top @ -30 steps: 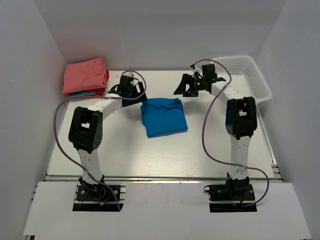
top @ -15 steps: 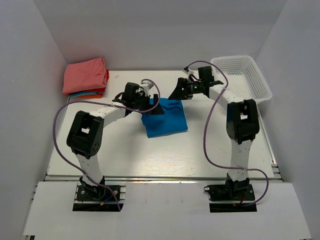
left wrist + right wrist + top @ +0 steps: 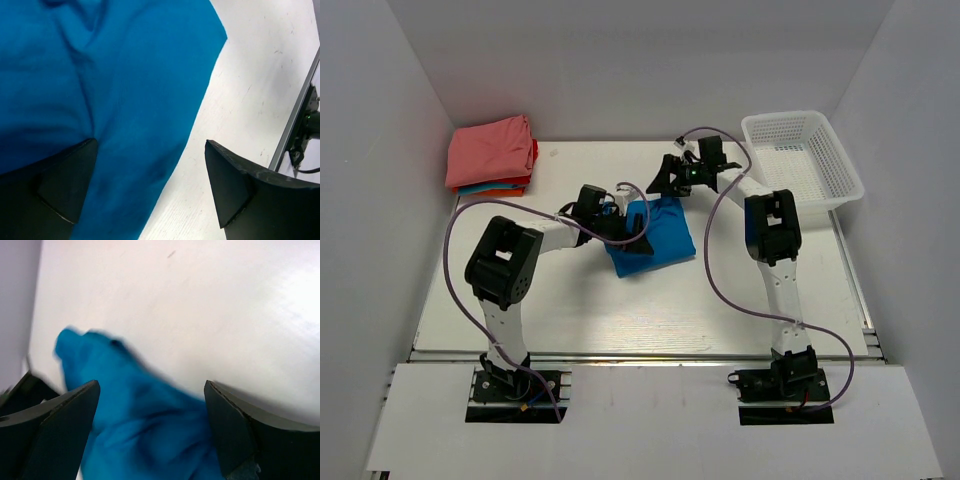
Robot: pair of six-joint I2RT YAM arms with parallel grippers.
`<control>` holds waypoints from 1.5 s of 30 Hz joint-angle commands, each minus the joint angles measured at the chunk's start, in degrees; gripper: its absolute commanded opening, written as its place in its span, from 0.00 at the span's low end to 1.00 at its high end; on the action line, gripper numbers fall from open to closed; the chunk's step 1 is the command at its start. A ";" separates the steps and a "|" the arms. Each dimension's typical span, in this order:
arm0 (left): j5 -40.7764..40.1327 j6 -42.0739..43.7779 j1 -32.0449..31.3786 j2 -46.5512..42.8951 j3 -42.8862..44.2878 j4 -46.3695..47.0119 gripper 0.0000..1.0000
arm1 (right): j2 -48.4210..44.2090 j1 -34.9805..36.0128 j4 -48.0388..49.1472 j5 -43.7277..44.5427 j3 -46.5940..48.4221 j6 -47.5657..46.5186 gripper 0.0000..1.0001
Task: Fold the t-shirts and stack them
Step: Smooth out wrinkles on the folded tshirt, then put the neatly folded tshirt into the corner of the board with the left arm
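The folded blue shirt (image 3: 670, 245) lies mid-way across the table (image 3: 570, 310), nearer its far edge, roughly square. My left gripper (image 3: 150, 150) is closest, straddling the shirt's edge, wide open and empty. My right gripper (image 3: 150, 387) hovers open and empty over its far side.

Left claw (image 3: 150, 150), right claw (image 3: 151, 387): jaws apart.

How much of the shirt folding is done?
Mostly done, it seems. A pile of folded shirts, salmon-pink on top, sits in the far left corner. The blue t-shirt lies folded mid-table, with the left gripper and right gripper both open over it. Left to do: probably lifting it onto the pile.
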 commanded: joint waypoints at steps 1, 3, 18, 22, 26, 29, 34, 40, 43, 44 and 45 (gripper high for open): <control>-2.06 4.57 -0.17 1.98 -3.06 -8.16 1.00 | 4.56 -0.54 4.63 9.54 3.89 1.85 0.90; -2.06 5.37 -0.17 2.51 -3.06 -9.48 1.00 | 4.74 -0.54 10.42 9.54 3.99 1.68 0.90; -13.57 1.69 -0.17 -8.46 7.75 -8.27 1.00 | -21.43 -0.01 10.35 9.53 -13.30 -10.80 0.90; -22.96 -1.91 -0.17 -13.48 5.64 -8.68 1.00 | -38.13 -0.10 16.32 19.62 -31.81 -9.93 0.90; -29.91 -6.39 1.06 -16.03 1.96 -9.74 1.00 | -48.15 -0.19 19.58 25.80 -43.98 -7.55 0.90; -34.39 -6.40 1.07 -14.98 1.95 -11.23 1.00 | -53.78 -0.19 19.41 27.73 -49.88 -7.38 0.90; -36.95 -8.68 1.07 -10.77 3.79 -13.08 1.00 | -58.97 -0.36 17.13 28.70 -53.22 -8.17 0.90; -39.42 -11.23 1.07 -3.66 4.32 -11.24 1.00 | -60.38 -0.36 16.07 28.09 -55.16 -7.99 0.90; -36.69 -11.24 1.07 -0.57 6.42 -8.43 1.00 | -60.47 -0.54 15.28 28.00 -55.33 -8.16 0.90; -35.12 -11.24 1.07 1.70 7.04 -8.43 0.98 | -60.65 -0.36 14.76 27.91 -55.51 -7.99 0.90; -34.41 -11.24 1.07 2.59 7.57 -7.90 0.96 | -60.99 -0.54 14.75 28.00 -55.77 -8.16 0.90</control>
